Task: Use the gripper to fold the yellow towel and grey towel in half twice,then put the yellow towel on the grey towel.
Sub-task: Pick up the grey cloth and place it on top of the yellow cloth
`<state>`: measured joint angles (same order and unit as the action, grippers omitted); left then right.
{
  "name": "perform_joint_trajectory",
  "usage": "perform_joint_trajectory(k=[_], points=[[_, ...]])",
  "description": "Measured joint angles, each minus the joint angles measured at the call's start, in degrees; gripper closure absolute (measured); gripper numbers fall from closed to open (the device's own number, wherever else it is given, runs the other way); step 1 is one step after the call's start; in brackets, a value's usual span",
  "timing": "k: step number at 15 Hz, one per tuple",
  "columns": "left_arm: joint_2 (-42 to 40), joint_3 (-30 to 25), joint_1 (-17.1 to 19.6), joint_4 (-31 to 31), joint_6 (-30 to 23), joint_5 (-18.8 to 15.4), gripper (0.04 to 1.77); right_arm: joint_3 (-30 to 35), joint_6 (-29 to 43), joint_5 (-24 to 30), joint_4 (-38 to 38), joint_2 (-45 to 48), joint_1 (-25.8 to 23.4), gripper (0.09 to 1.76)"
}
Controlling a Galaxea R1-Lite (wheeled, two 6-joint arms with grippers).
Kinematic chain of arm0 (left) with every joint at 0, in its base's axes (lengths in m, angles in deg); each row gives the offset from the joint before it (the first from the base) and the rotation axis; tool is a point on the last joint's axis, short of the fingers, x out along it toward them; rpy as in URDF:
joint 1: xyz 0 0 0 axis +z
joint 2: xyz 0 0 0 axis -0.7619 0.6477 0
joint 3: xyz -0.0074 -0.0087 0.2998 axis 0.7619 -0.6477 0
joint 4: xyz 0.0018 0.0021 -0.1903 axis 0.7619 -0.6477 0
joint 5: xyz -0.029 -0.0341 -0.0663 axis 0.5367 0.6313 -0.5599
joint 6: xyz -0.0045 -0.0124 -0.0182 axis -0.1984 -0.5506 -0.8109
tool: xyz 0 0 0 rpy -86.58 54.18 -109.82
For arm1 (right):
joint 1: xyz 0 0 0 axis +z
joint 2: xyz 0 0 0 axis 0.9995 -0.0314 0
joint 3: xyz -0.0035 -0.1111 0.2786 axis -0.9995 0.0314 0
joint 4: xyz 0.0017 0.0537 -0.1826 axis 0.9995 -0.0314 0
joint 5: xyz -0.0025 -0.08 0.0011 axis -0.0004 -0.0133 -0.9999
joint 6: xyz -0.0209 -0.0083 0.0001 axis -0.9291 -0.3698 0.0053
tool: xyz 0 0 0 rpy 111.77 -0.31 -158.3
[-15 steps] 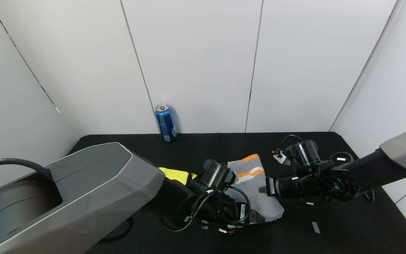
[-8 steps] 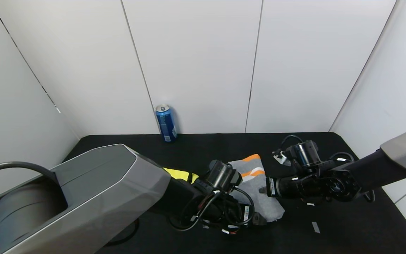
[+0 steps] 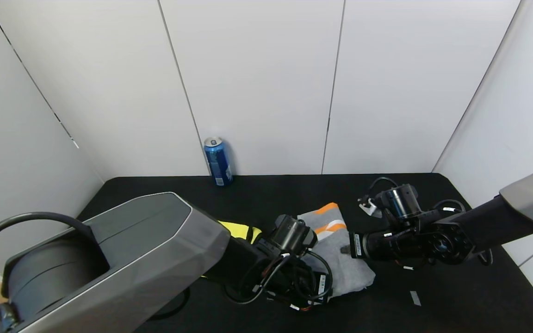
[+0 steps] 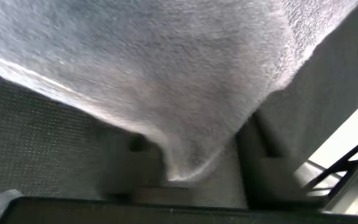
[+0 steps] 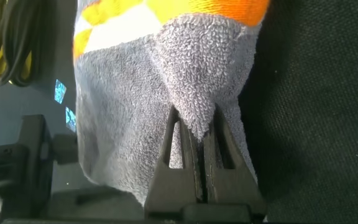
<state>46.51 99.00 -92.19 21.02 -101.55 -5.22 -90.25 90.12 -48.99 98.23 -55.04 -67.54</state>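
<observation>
Since the earlier head views, left gripper has barely moved; grey cloth's near edge lies much as before.

Item 1. Table (image 3: 433,305), black cloth top. Bears all below.

Item 2. Grey towel (image 3: 350,273), terry, orange-and-white band at far end. Lies partly folded mid-table, between my two arms. Handling, by judgement: soft, limp, light; sags wherever unsupported, layers slide on one another. Best taken at a hemmed edge or corner, both layers pinched together, so the fold carries over evenly.

Item 3. Left gripper (image 4: 194,177), at towel's near edge, hidden under my own wrist in the head view. Fingers (image 4: 260,155) closing round a hanging fold of grey terry; whether they have fully bitten I cannot tell.

Item 4. Right gripper (image 5: 197,168), at towel's right edge. Fingers (image 5: 225,155) clenched on a pinched ridge of the grey towel, near the orange band.

Item 5. Yellow towel (image 3: 238,230), microfibre, only a strip visible behind my left arm, just beside the grey one. Fold state not visible. Likely lighter and slicker than the terry.

Item 6. Blue can (image 3: 218,162), upright at back wall, well apart from the work.
</observation>
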Motion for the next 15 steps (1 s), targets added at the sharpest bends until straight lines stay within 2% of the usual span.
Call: perform_joint_trajectory(k=[1, 10, 15], points=[[0.06, 0.02, -0.05, -0.09, 0.02, -0.10, 1.67, 0.00, -0.01, -0.02, 0.00, 0.00, 0.00, 1.71], [-2.51, -0.17, 1.29, -0.30, 0.02, 0.01, 1.64, 0.35, 0.54, 0.04, -0.33, 1.89, -0.02, 1.71], [-7.13, -0.27, 3.15, -3.06, 0.30, 0.11, 1.64, 0.74, 1.56, 0.17, -0.38, 5.49, 0.66, 1.71]])
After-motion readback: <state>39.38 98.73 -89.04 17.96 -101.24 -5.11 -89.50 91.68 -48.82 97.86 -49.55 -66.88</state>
